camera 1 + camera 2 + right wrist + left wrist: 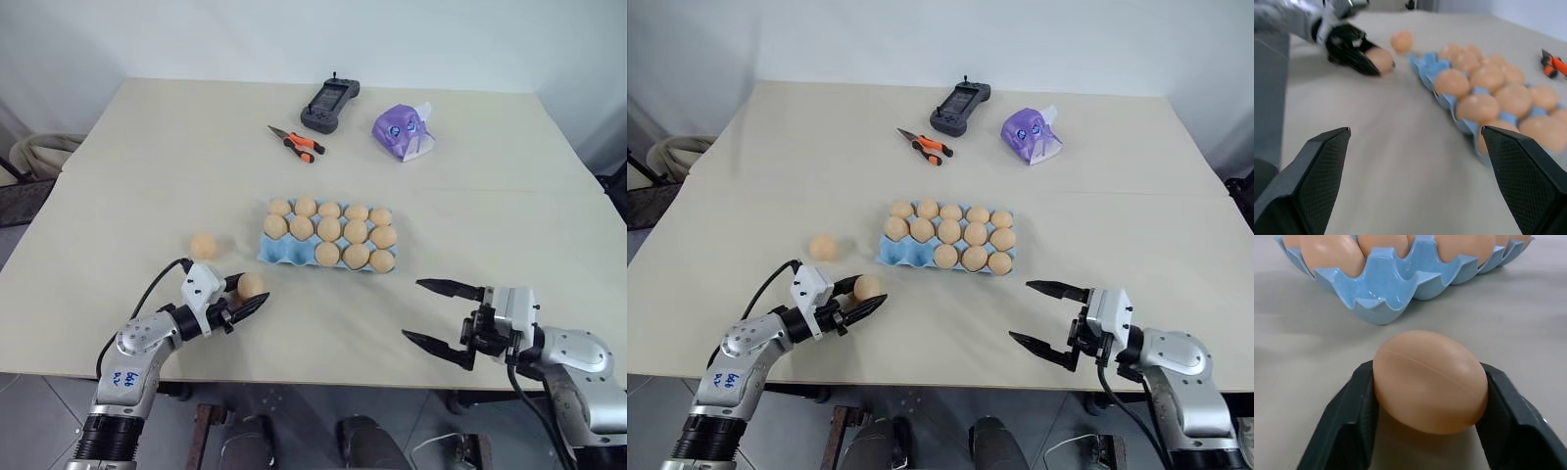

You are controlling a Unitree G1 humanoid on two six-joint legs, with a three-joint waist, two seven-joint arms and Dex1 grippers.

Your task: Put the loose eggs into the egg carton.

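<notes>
Pinching one loose egg (1430, 381) in my left hand (238, 307), low on the bench (323, 338).
Right hand (439, 315) waits spread; the egg carton (284, 255) has empty near-corner cups.

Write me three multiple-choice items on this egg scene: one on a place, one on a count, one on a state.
1. Where are the egg carton's empty cups?
A) far row
B) middle row
C) near row, at the robot's left end

2. How many eggs sit in the carton?
A) 10
B) 13
C) 15

3. What is the left hand doing?
A) closed on a loose egg
B) open above the pliers
C) resting inside the carton

Answers:
1 C: two bare blue cups show at the near left corner.
2 B: the rows hold five, five and three.
3 A: in the left wrist view its fingers press both sides of the egg.
</notes>
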